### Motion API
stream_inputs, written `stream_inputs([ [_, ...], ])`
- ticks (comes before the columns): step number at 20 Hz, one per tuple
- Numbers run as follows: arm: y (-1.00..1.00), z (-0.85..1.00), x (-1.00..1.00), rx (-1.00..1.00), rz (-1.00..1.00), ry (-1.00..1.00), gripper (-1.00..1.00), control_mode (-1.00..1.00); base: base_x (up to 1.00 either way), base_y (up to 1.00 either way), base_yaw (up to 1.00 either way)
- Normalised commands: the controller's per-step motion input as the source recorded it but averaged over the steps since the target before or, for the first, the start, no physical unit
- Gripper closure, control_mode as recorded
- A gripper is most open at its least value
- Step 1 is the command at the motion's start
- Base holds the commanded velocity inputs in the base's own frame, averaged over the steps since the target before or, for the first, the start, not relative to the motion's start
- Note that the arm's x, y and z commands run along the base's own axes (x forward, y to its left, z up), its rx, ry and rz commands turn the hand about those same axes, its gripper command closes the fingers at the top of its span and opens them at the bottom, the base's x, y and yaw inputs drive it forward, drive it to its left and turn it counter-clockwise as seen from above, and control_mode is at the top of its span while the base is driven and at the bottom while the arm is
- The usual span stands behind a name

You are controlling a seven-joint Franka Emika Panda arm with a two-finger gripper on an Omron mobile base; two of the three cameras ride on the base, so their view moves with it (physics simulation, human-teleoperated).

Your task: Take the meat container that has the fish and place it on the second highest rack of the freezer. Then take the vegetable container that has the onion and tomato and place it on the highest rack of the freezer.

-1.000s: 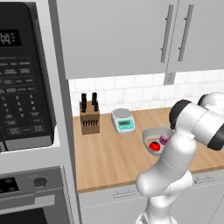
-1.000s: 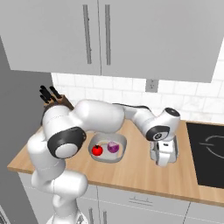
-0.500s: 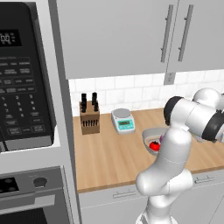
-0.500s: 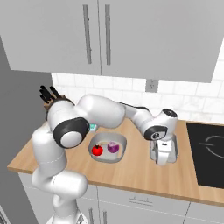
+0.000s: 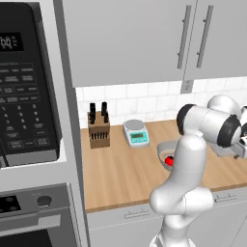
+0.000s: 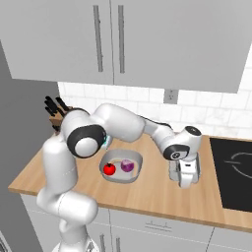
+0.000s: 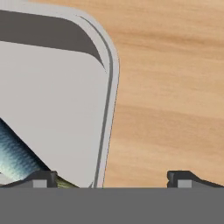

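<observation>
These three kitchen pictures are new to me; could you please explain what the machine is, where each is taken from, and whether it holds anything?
It is a white robot arm on a drivable base in a rendered kitchen. Two pictures come from cameras behind it, left and right; the third looks along its hand. On the wooden counter stand a knife block, a scale and a grey container with a tomato and an onion. The hand is open, holding nothing, straddling the rim of another container with a fish.
</observation>
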Motion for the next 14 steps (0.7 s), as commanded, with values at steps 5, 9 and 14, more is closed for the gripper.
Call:
stream_inputs([
  [5,-0.02,-0.14,0.02,-0.03,0.0,0.0,-1.0,-1.0,0.0,0.0,0.0],
  [9,0.0,-0.1,0.0,-0.03,-0.02,0.0,-1.0,-1.0,0.0,0.0,0.0],
  [14,0.0,-0.08,0.0,-0.02,-0.03,0.0,-1.0,-1.0,0.0,0.0,0.0],
])
